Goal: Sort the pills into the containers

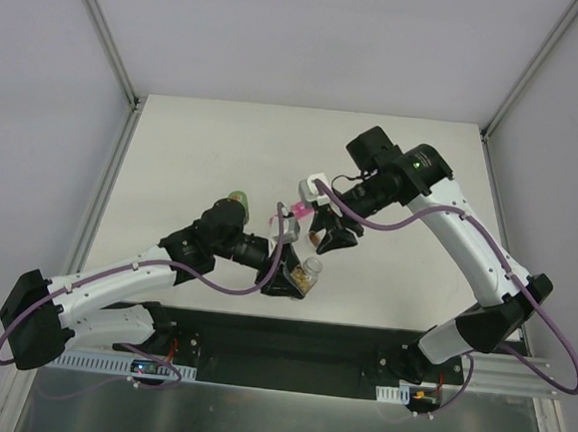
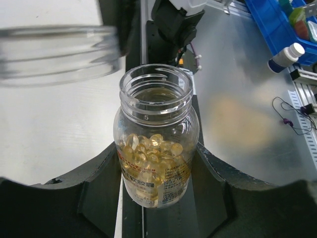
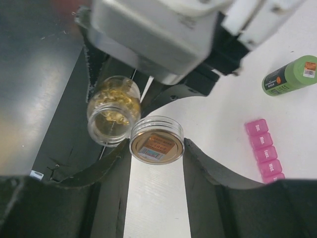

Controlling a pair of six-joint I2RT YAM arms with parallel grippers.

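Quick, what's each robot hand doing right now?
Left gripper: shut on the small clear plastic bottle of yellow pills.
Right gripper: shut on the round clear bottle cap.

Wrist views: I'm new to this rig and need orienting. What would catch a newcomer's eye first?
First comes the uncapped clear bottle, partly filled with amber pills and clamped in the left gripper near the table's front edge. Right beside it, the right gripper holds the cap. The pink organizer, lids shut, and a green bottle lie on the table beyond.
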